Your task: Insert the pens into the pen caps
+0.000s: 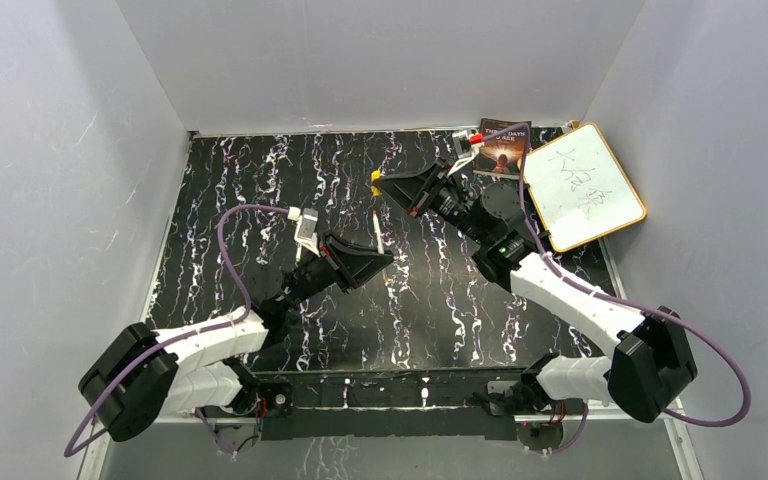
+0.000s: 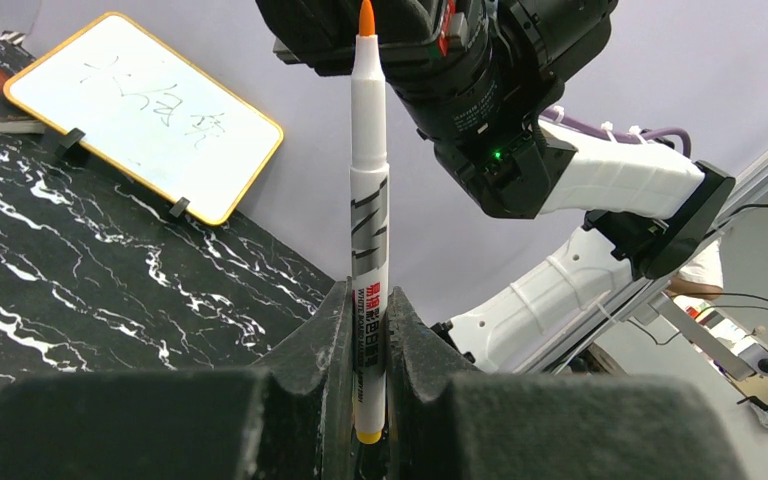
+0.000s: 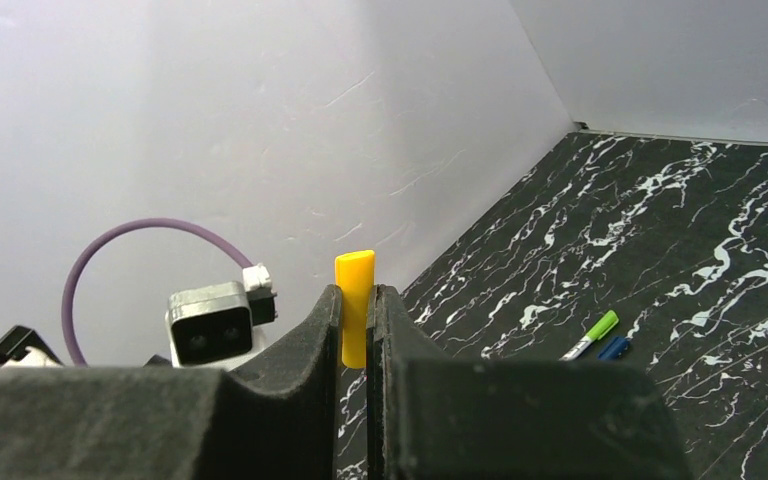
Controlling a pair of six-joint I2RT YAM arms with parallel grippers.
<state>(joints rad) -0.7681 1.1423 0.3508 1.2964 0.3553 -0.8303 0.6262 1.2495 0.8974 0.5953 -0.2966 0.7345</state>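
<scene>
My left gripper (image 1: 387,262) (image 2: 368,312) is shut on a white pen (image 1: 377,232) (image 2: 368,200) and holds it upright, its orange tip pointing at the right gripper. My right gripper (image 1: 382,184) (image 3: 357,305) is shut on the orange-yellow cap (image 1: 375,180) (image 3: 354,300), a short way beyond the pen tip and apart from it. A green-ended pen (image 3: 592,335) and a blue cap (image 3: 615,347) lie side by side on the black marbled table in the right wrist view. The third pen is out of view.
A small whiteboard with a yellow frame (image 1: 585,185) (image 2: 145,110) leans at the back right, with a book (image 1: 505,148) beside it. Grey walls close in the table (image 1: 260,180) on three sides. The right arm (image 2: 520,100) fills the space above the pen.
</scene>
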